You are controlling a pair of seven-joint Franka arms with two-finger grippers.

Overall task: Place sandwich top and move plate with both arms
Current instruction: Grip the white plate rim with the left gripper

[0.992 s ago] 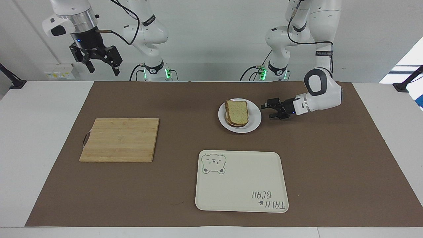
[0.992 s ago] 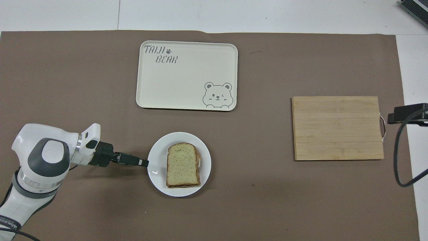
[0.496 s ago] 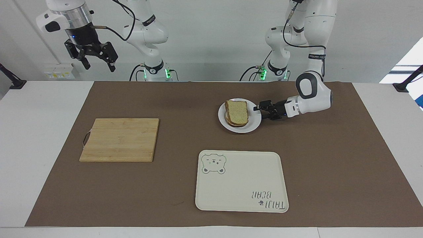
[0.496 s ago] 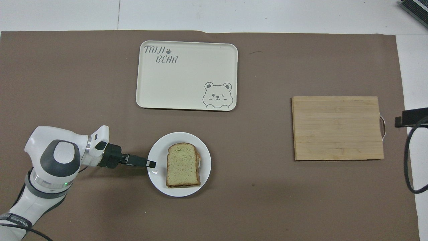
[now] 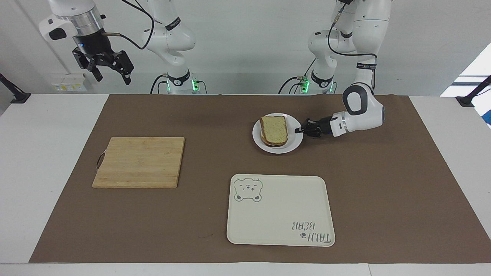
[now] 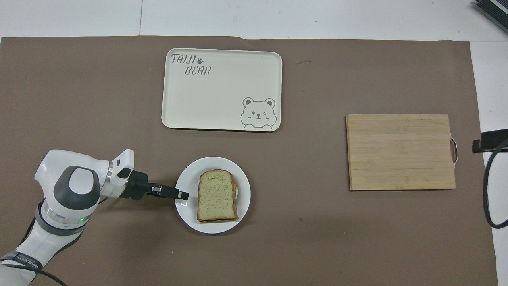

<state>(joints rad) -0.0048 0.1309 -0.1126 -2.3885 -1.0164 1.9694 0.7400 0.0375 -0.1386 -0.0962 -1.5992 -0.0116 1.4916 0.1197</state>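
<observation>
A: Start at the right arm's end of the table (image 5: pixel 46 161). What's there?

B: The right claw (image 5: pixel 104 68) hangs high in the air near that end, fingers spread wide, holding nothing. That arm waits. Below it, on the brown mat (image 5: pixel 215 119), lies a wooden cutting board (image 5: pixel 139 162).

A: And toward the middle?

B: The cream tray (image 5: pixel 280 214) with the bear drawing sits on the mat, farther from the robots than the plate (image 5: pixel 294 143). The plate carries the sandwich top (image 5: pixel 275 129), which lies flat on the bread beneath it.

A: The left claw?

B: The left claw (image 5: pixel 298 130) lies low and slants down at the plate's rim, on the side toward the left arm's end. Its fingers are drawn narrow on the rim; the overhead view shows the tips (image 6: pixel 183 195) reaching just over the rim.
</observation>
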